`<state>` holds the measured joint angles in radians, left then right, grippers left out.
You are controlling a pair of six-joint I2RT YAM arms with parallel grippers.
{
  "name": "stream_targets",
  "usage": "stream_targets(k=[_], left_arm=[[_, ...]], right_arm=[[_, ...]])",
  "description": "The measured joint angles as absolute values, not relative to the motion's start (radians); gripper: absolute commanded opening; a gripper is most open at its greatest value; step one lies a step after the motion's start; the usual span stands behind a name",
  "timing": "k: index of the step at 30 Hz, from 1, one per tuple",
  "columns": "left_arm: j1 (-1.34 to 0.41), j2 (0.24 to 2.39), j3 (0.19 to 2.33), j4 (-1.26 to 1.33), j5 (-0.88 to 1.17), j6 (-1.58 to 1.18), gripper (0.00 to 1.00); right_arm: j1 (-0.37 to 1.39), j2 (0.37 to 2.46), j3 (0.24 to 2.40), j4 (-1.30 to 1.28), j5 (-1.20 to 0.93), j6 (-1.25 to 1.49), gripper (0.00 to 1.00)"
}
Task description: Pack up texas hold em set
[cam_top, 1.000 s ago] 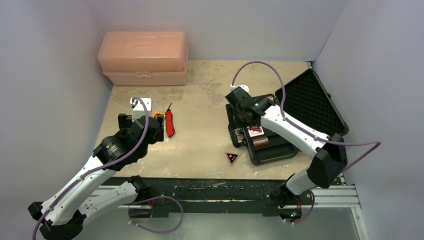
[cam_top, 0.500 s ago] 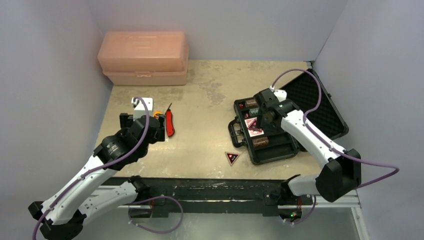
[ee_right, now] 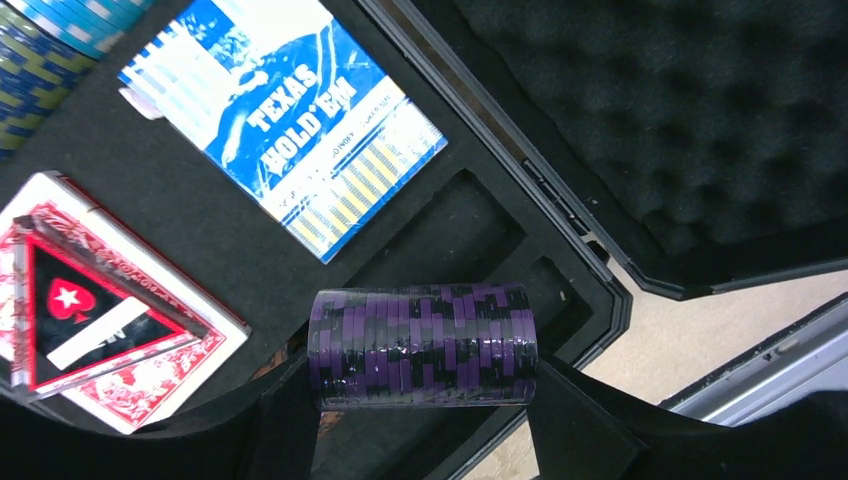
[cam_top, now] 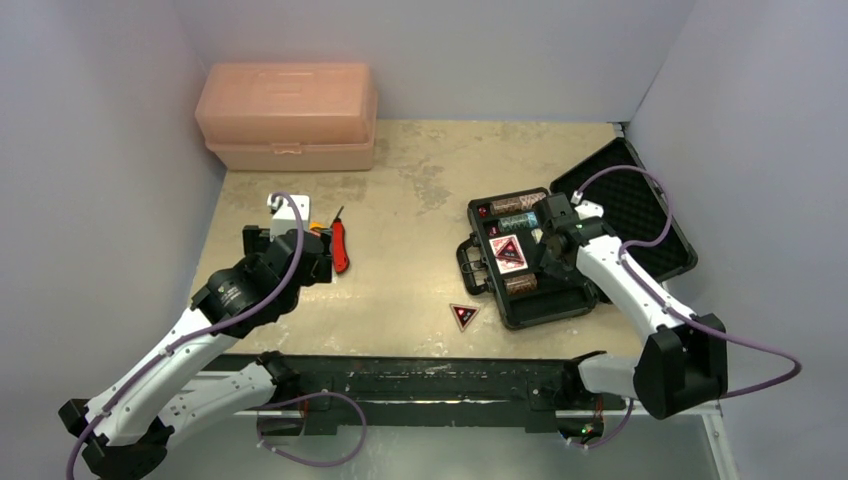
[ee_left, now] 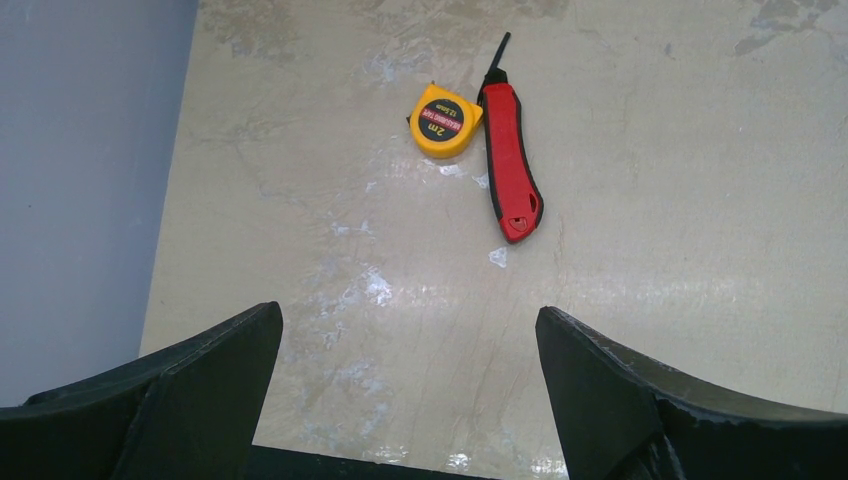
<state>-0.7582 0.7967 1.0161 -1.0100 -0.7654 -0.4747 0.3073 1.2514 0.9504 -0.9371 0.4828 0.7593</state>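
The black case (cam_top: 575,296) lies open on the right, its foam-lined lid (cam_top: 625,205) flat behind it. My right gripper (ee_right: 422,375) is shut on a purple-and-black chip stack (ee_right: 423,340), held sideways just above an empty slot at the tray's edge (ee_right: 600,300). In the tray lie a blue card deck (ee_right: 285,120), a red card deck (ee_right: 150,385) with a black-red triangular token (ee_right: 85,320) on it, and blue chips (ee_right: 50,30). Another triangular token (cam_top: 463,315) sits on the table in front of the case. My left gripper (ee_left: 405,318) is open over bare table.
A red folding knife (ee_left: 508,170) and a yellow tape measure (ee_left: 445,120) lie ahead of the left gripper. The large peach plastic box (cam_top: 288,115) stands at the back left. Walls close in on the left, right and back.
My right gripper has swung from the case's far left corner rightward across the tray to its right side. The left arm has barely moved.
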Motion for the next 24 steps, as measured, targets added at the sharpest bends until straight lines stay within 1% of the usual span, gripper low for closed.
stream_targets(k=[6,8,12,24], left_arm=[[-0.758,0.801,1.016,-1.01,-0.765,-0.475,0.98],[-0.758,0.802,1.016,-1.01,-0.765,-0.475,0.98],[-0.758,0.806,1.016,-1.01,-0.766,-0.475,0.98],[-0.758,0.818,1.016,-1.01,-0.773,-0.474,0.98]], right_arm=[[0.307,1.313,0.915,-0.884,0.458,0.747,0.14],[0.307,1.322,0.914,-0.876,0.452,0.736,0.11],[0.302,1.328,0.914,-0.865,0.434,0.686,0.08],[0.289,1.394,0.955,-0.869,0.369,0.535,0.08]])
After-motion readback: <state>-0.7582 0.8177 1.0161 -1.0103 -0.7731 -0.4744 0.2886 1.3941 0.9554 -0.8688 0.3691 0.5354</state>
